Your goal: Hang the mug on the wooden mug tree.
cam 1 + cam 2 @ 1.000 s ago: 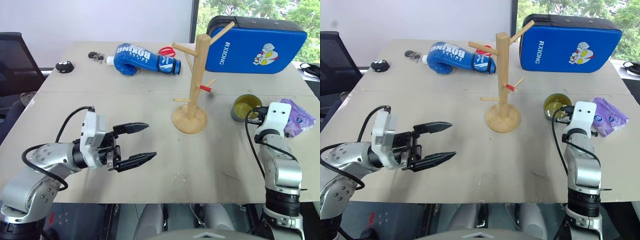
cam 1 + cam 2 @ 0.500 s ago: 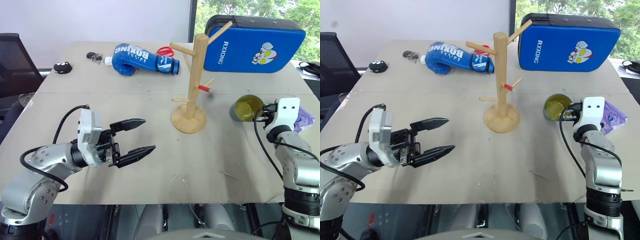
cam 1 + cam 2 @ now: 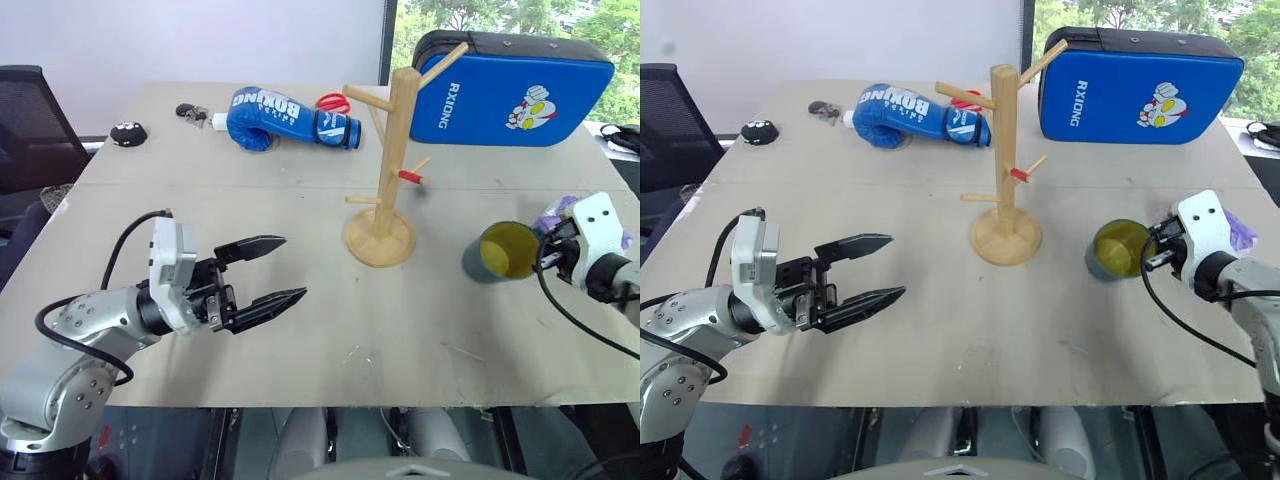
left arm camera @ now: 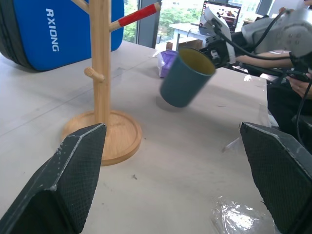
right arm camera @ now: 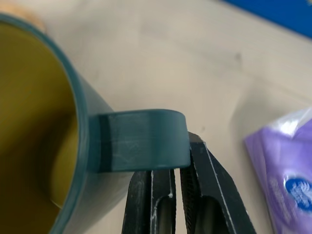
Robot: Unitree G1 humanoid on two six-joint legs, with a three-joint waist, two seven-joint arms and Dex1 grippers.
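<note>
While tilted, mug in right claw

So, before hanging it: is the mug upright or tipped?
Tipped: the mug hangs off the table, mouth angled sideways.

An office or lab room used for robot trials; a plain beige table stands before a white wall, with a black office chair at its far left corner; beyond the table, a window shows green trees; a laptop sits on a desk past the table.
</note>
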